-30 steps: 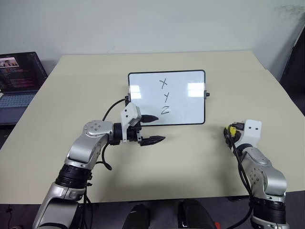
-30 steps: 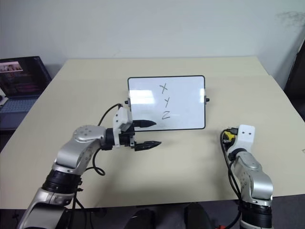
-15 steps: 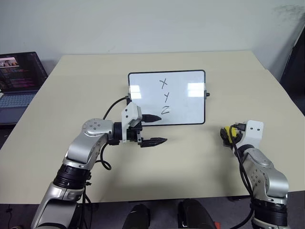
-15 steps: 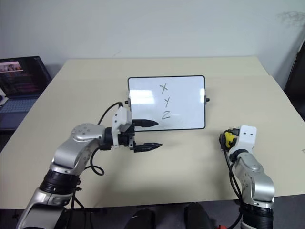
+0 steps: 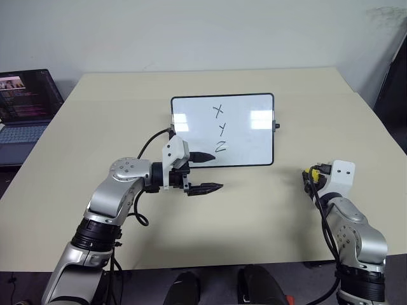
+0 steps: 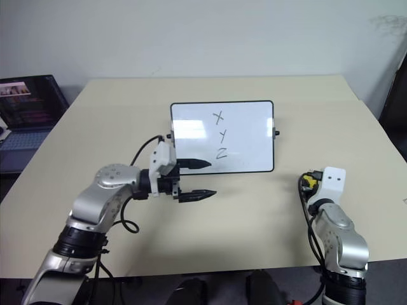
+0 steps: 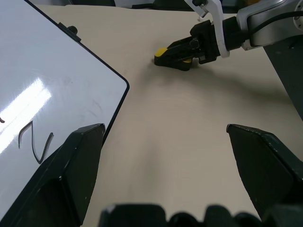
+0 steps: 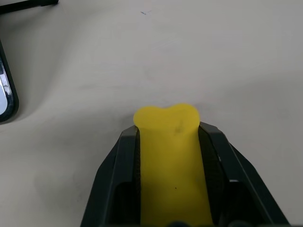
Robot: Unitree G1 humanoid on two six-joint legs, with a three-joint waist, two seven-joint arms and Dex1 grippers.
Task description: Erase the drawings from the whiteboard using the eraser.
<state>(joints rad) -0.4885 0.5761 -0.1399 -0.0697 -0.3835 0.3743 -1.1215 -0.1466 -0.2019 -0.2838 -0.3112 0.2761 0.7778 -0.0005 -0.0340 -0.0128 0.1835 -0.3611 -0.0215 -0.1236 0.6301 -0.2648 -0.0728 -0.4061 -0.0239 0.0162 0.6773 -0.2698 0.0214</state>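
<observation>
1. Half a second ago the right gripper (image 8: 166, 142) was already closed on the eraser (image 8: 170, 156); both black fingers still press the yellow block's flanks, squeezing it so its tip bulges. The arm's wrist has edged slightly toward the table's right edge.
2. The left gripper (image 5: 206, 173) has not shifted; its fingers gape wide with nothing between them, one tip over the whiteboard's (image 5: 248, 111) near-left corner.
3. The whiteboard lies mid-table, toward the far edge; the drawings (image 5: 220, 129) X, Y, Z are all intact.
4. Bare table (image 5: 254, 210) lies between board and eraser, and along the near edge.
5. A laptop (image 5: 25, 105) sits past the table's left edge, cut off.
6. The eraser's dark underside is hidden.
</observation>
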